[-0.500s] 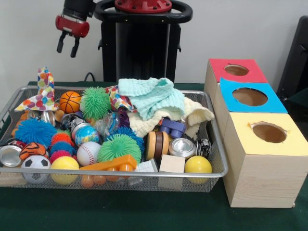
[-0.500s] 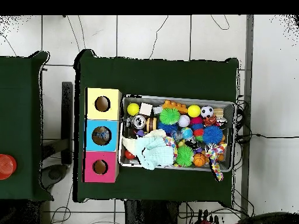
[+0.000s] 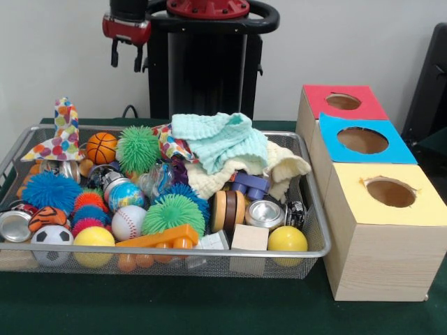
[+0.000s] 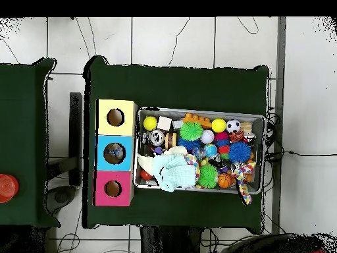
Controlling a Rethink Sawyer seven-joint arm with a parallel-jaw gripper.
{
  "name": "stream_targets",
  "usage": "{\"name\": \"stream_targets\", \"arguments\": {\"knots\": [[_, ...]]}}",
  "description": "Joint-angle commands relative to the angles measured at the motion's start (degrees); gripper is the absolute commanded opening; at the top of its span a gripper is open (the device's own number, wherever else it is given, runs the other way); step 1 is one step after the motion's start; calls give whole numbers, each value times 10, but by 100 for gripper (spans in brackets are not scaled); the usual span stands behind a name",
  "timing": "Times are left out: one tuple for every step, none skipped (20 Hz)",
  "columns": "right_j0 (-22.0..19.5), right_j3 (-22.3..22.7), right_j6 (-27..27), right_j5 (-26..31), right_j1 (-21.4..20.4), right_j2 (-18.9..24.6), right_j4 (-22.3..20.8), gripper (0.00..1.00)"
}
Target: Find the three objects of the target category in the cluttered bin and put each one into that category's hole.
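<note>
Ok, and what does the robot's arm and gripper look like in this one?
In the front view, the gripper has a glossy red housing under a black wrist section, with two short, dark, slim fingers below it. Behind stands a black pedestal column topped by a red disc inside a black ring. No cables or markings can be made out on the gripper.

Cluttered bin (image 4: pixel 257 118) beside three boxes (image 4: pixel 115 153)
</note>
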Motion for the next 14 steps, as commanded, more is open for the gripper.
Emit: {"name": "stream_targets", "arguments": {"knots": [[-43, -36, 69, 203, -150, 170, -1, 100], [-38, -48, 70, 199, -142, 168, 15, 100], [-36, -57, 71, 194, -136, 170, 21, 100], [-34, -66, 72, 188, -131, 172, 27, 100], [-38, -70, 73, 190, -129, 179, 31, 100], [-41, -75, 80, 181, -125, 184, 37, 100], [-43, -76, 85, 174, -123, 188, 41, 100], [-50, -76, 91, 168, -122, 198, 47, 100], [-51, -76, 93, 170, -123, 202, 52, 100], [-47, -78, 93, 166, -123, 204, 55, 100], [-46, -78, 92, 168, -123, 206, 59, 100], [-42, -81, 91, 163, -117, 207, 63, 100], [-41, -83, 89, 165, -115, 209, 64, 100], [-41, -85, 89, 169, -111, 214, 70, 100]]}}
